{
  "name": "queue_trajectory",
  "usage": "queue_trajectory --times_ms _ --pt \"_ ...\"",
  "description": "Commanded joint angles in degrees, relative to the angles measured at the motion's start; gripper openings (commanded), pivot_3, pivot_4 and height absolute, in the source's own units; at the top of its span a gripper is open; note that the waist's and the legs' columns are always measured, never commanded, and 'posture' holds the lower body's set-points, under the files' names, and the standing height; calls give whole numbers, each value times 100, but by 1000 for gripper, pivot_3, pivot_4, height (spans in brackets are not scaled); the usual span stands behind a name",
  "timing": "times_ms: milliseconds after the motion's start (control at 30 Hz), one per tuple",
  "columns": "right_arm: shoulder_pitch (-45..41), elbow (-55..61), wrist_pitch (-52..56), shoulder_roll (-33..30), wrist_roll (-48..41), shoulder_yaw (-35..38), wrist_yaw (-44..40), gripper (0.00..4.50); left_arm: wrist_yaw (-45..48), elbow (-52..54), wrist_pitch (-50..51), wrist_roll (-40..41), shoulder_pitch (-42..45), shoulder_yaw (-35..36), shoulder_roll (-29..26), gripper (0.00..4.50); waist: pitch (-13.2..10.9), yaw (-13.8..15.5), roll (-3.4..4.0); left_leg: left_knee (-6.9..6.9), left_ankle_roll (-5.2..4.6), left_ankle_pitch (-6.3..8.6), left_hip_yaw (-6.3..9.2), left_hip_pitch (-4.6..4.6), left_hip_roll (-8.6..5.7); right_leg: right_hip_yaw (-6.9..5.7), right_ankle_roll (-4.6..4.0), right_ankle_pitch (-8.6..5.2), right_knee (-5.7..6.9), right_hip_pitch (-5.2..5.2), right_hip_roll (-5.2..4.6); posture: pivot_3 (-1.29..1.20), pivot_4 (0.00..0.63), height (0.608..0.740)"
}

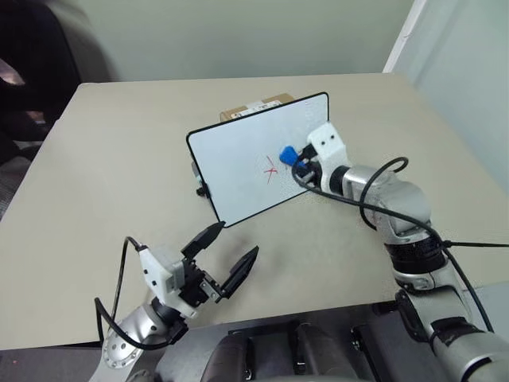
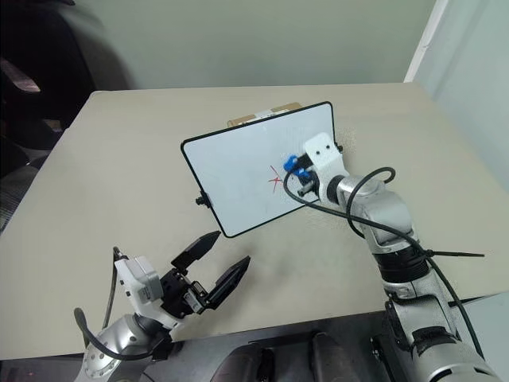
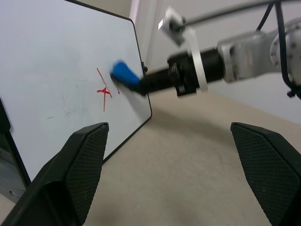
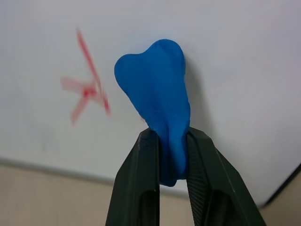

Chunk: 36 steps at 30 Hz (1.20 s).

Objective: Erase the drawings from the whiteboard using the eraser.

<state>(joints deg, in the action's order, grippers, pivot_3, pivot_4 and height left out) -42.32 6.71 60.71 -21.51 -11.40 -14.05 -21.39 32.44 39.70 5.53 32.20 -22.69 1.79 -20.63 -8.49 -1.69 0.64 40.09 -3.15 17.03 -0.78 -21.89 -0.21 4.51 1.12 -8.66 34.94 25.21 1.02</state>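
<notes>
The whiteboard point(image 1: 238, 159) stands tilted near the middle of the table, black-framed. On its right half are the drawings point(image 1: 270, 168), a small red scribble of crossed lines. My right gripper point(image 1: 295, 161) is shut on the blue eraser point(image 1: 285, 153), which rests against the board just right of the scribble. In the right wrist view the eraser point(image 4: 157, 89) sticks out from between the fingers point(image 4: 136, 183) with the red lines point(image 4: 87, 89) beside it. My left gripper point(image 1: 231, 251) hovers open over the table's near edge, in front of the board, holding nothing.
A brown cardboard box point(image 1: 254, 107) stands behind the whiteboard. The beige table point(image 1: 111, 159) has bare room to the left and right of the board. A black cable point(image 1: 374, 215) loops along my right arm.
</notes>
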Motion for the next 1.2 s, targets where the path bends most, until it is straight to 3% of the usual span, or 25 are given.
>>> queue_trajectory --times_ms 33,400,600,900,1200 --pt "99 -50 96 -53 161 -162 -14 454 17 324 -109 86 -48 101 -28 4500 0 -8 0 0 -1 0 0 0 0 0 -1 3 2 0 0 0 150 740" --pt "-440 160 -211 288 -87 431 -89 454 10 374 -83 144 -84 155 -58 4500 -1 -28 1 -5 -28 8 5 -2 5 3 -24 37 7 14 12 0 150 740" --pt "-518 219 -234 463 -74 407 -66 454 27 339 -96 160 -60 193 -77 4500 -1 -28 2 -7 -23 7 5 -4 6 2 -22 34 2 16 12 0 150 740" --pt "54 -198 -190 227 287 -206 -91 454 7 356 -84 133 -32 187 -99 4500 0 -26 1 -6 -17 5 4 -3 6 3 -22 32 1 13 12 0 150 740" --pt "-36 -167 -251 221 323 -17 -66 454 -19 312 -53 133 38 202 -117 4500 -1 -26 1 -6 -24 6 6 -2 6 3 -26 39 5 13 13 0 150 740"
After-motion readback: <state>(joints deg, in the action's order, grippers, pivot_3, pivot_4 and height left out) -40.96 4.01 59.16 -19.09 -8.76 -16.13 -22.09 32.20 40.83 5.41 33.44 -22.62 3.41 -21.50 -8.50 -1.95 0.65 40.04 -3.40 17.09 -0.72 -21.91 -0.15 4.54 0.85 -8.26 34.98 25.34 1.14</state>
